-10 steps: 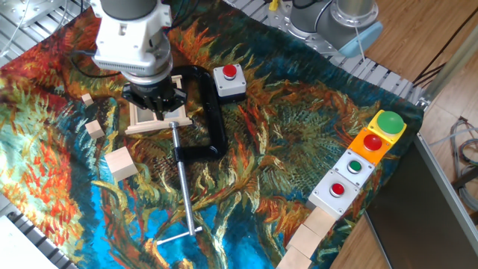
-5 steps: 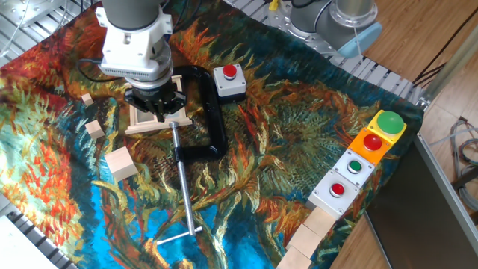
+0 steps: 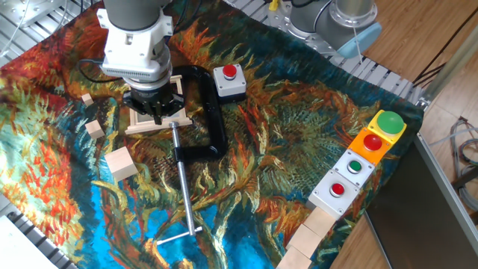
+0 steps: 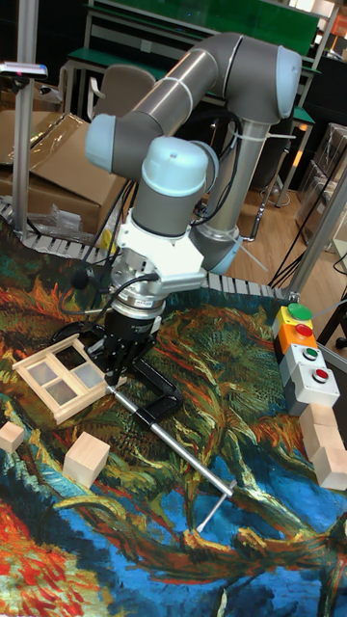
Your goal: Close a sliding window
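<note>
Risk: end effector (image 4: 118, 371), fingers looking nearly together, is coming down above window (image 4: 60, 378) edge beside clamp (image 3: 200, 112), so frame may skid on cloth instead of pane sliding.

In the fixed view the gripper (image 3: 157, 110) covers most of the sliding window (image 3: 140, 122) (mainly its frame shows), so how the jaws stand cannot be told. The picture's top edge cuts off the arm (image 3: 134, 11).
</note>
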Controlling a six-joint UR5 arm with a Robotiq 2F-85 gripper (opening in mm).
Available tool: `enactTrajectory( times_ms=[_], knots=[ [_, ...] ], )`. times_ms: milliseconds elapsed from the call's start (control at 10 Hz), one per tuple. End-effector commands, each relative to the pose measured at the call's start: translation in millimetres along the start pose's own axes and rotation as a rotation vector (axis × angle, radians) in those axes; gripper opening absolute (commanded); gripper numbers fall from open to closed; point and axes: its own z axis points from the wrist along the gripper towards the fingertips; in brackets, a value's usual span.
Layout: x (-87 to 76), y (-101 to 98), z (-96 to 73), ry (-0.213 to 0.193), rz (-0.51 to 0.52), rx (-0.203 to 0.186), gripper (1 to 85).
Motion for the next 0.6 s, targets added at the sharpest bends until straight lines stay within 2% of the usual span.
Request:
enactTrajectory(
  times_ms=[0,100,200,300,400,500],
  knots=[
    [28.4,3.8,7.2,0.0,0.001,-0.036,1.3],
    [33.7,8.4,6.2,-0.012,0.012,-0.056,1.3],
    [31.8,9.0,6.1,-0.019,0.012,-0.059,1.3],
    [26.6,7.2,6.1,-0.039,0.015,-0.052,1.3],
    [25.0,0.7,6.3,-0.046,0.01,-0.027,1.3],
    [25.3,-0.9,6.0,-0.04,0.004,-0.019,1.3]
  ],
)
